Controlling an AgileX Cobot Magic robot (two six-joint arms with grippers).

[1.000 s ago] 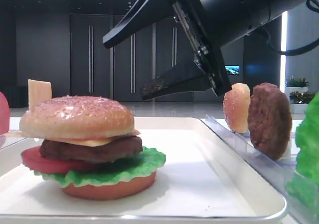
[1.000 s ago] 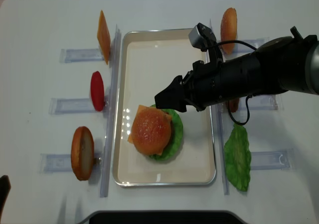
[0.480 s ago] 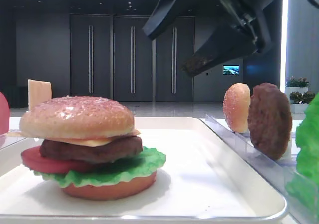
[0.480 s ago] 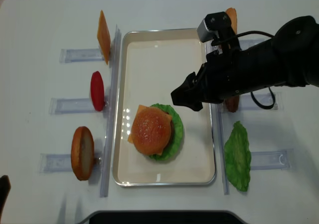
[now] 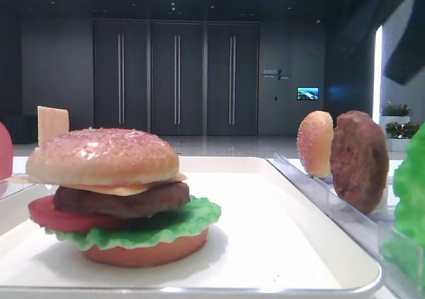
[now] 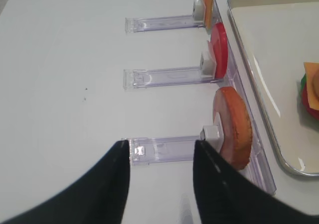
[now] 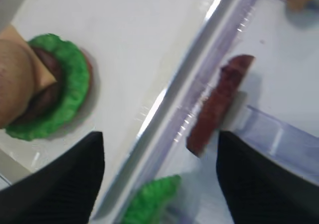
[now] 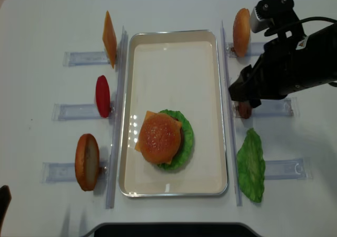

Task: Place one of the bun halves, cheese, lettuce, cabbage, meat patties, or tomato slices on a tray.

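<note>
Your right gripper (image 8: 239, 92) has withdrawn from over the tray (image 8: 174, 52) in the last second and now hangs above the meat patty (image 8: 244, 109) standing in its rack on the right; its fingers (image 7: 55, 184) are spread apart with nothing between them. The bun top (image 8: 159, 137) sits on the finished stack of cheese, patty, tomato and lettuce (image 8: 187, 137) in the tray's lower half, upright and untouched. I judge the placement done and the arm either retreating or lining up on the patty. Your left gripper (image 6: 159, 184) rests outside the tray near the bun base (image 6: 232, 127), fingers apart and empty. A spare lettuce leaf (image 8: 251, 166) lies right of the tray.
</note>
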